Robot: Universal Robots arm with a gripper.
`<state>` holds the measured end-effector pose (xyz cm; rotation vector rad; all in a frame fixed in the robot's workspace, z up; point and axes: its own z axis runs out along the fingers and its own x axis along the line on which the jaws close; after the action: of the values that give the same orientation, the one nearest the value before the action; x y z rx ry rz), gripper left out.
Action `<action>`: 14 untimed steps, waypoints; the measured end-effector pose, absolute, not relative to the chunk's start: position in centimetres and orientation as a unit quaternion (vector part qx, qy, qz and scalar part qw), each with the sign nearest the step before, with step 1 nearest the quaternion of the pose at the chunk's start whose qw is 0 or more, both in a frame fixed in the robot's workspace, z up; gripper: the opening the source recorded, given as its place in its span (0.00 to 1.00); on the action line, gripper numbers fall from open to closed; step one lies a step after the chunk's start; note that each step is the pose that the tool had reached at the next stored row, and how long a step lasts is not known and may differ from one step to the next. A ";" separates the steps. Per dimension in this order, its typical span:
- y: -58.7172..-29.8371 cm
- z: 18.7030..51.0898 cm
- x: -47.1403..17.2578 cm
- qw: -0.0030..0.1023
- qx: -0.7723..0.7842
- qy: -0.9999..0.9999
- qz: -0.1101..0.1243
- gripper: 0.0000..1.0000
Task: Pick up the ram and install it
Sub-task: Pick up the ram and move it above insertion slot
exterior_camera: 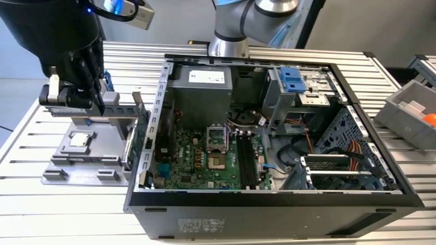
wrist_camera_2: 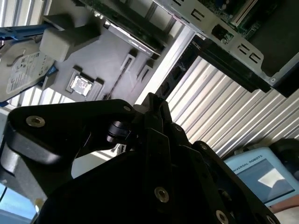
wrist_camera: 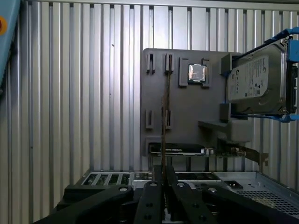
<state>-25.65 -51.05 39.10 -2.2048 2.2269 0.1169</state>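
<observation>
Ram (wrist_camera: 164, 112) is seen edge-on, apparently clamped in the closed gripper (wrist_camera: 163, 171), which is positioned over the grey tray (exterior_camera: 75, 161) at the exterior view's left.

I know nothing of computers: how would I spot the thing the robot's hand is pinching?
Beside the open computer case, on the exterior view's left, lies a grey tray. Over it the black hand pinches the memory stick, edge-on in the first wrist view. Unlike the boxy silver drive and small square chip, it is a thin, long strip.
</observation>
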 end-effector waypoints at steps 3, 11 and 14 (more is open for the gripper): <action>-51.0 39.1 -25.3 0.003 -0.703 0.710 0.037 0.00; -51.0 39.1 -24.3 0.003 -0.703 0.710 0.037 0.00; -51.0 39.1 -24.0 0.003 -0.703 0.710 0.037 0.00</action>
<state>-23.98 -51.05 39.11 -2.2047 2.2270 0.1169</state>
